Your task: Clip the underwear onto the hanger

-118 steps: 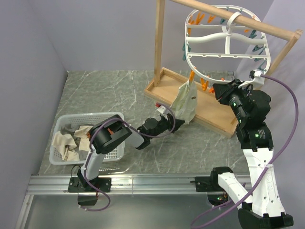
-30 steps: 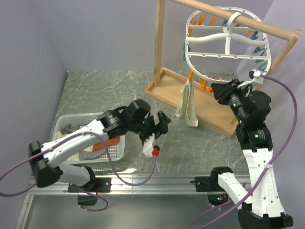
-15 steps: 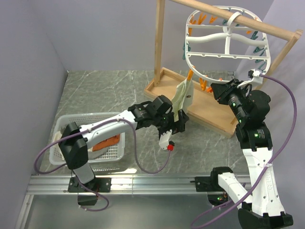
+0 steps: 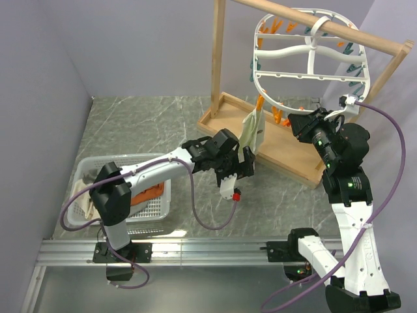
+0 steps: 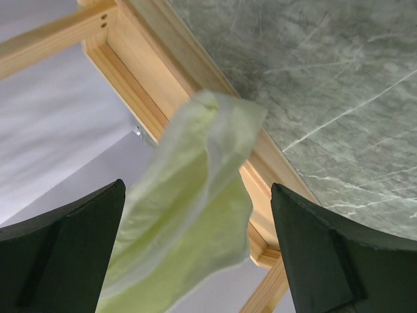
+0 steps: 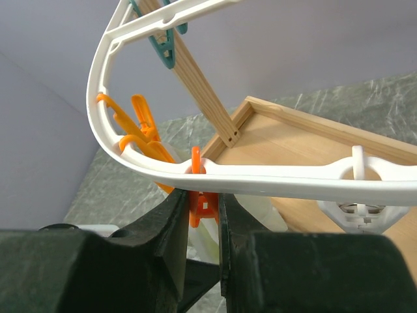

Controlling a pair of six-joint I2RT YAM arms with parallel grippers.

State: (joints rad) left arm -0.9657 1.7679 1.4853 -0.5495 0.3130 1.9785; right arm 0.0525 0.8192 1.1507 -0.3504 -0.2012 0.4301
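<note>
The white oval hanger (image 4: 309, 52) hangs from the wooden stand's top bar. By its top edge the pale cream-yellow underwear (image 4: 253, 134) hangs under the hanger's lower rim (image 6: 280, 176). My left gripper (image 4: 246, 163) is open at the cloth's lower end. In the left wrist view the underwear (image 5: 195, 202) dangles between the wide-spread fingers (image 5: 339, 254) without being pinched. My right gripper (image 4: 298, 124) is shut on an orange clothespin (image 6: 203, 207) under the rim, and pale cloth (image 6: 257, 212) shows just beyond that pin.
A white basket (image 4: 88, 173) at the near left holds pale cloths and an orange one (image 4: 146, 194). The wooden stand's base tray (image 4: 290, 150) lies under the hanger, its post (image 4: 218, 59) to the left. More orange and teal pins (image 6: 140, 120) sit along the rim.
My left arm has turned and risen a little at the underwear's lower end. The cloth now hangs a little narrower. My right gripper has stayed on the pin.
</note>
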